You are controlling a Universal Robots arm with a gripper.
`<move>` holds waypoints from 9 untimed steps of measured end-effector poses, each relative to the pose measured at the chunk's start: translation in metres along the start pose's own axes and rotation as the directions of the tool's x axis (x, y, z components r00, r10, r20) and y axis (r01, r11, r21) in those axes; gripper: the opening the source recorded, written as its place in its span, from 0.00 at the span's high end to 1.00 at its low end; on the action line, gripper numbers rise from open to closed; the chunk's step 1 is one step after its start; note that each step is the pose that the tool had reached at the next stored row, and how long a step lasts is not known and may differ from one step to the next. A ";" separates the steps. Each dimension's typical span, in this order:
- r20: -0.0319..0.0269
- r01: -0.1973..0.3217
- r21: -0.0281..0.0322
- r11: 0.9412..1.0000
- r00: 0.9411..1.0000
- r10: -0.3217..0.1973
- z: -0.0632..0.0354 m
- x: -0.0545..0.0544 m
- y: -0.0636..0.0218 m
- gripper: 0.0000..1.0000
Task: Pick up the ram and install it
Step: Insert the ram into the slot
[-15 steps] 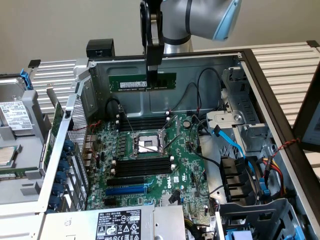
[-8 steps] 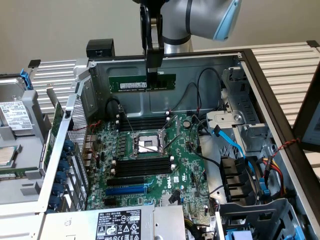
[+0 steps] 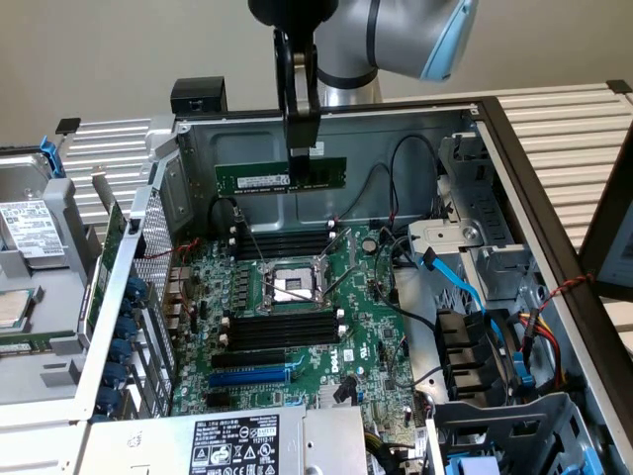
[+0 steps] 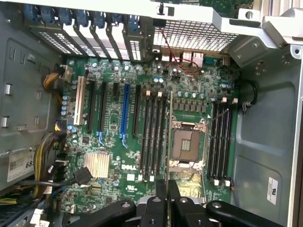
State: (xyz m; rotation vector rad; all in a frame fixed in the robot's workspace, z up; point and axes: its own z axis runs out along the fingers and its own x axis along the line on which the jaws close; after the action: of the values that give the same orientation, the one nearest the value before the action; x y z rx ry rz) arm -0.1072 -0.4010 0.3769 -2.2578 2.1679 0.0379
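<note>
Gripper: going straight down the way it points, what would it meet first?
Likely the memory slots, beside the CPU socket; the held ram would touch first. Depth is unclear.

1. This looks like a robotics lab or test bench set up for computer assembly, not a home or an office.
2. A desktop computer case [image 3: 415,124] lies open on its side, with its green motherboard [image 3: 366,336] bare and cables loose inside.
3. A robot arm [image 3: 396,40] hangs over the case, the ram [image 3: 257,178] pinched in its gripper [image 3: 302,150].
4. The case rests on a ribbed metal table [image 3: 564,119]. A second opened chassis [image 3: 40,257] lies at the exterior view's left.
5. On the far side stands a plain beige wall [image 3: 99,49].
</note>
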 end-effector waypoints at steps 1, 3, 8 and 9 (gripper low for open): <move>-0.005 -0.004 0.001 1.000 1.000 0.004 0.0007 0.000 0.0005 0.87; -0.019 -0.011 0.002 1.000 1.000 0.011 0.0016 0.000 0.0014 0.87; -0.034 -0.013 0.011 1.000 0.999 0.014 0.0048 0.000 0.0036 0.87; -0.035 -0.014 0.013 1.000 0.999 0.014 0.0058 -0.001 0.0048 0.87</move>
State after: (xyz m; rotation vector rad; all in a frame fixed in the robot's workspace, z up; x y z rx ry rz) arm -0.1120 -0.4005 0.3711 -2.2535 2.1939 -0.0153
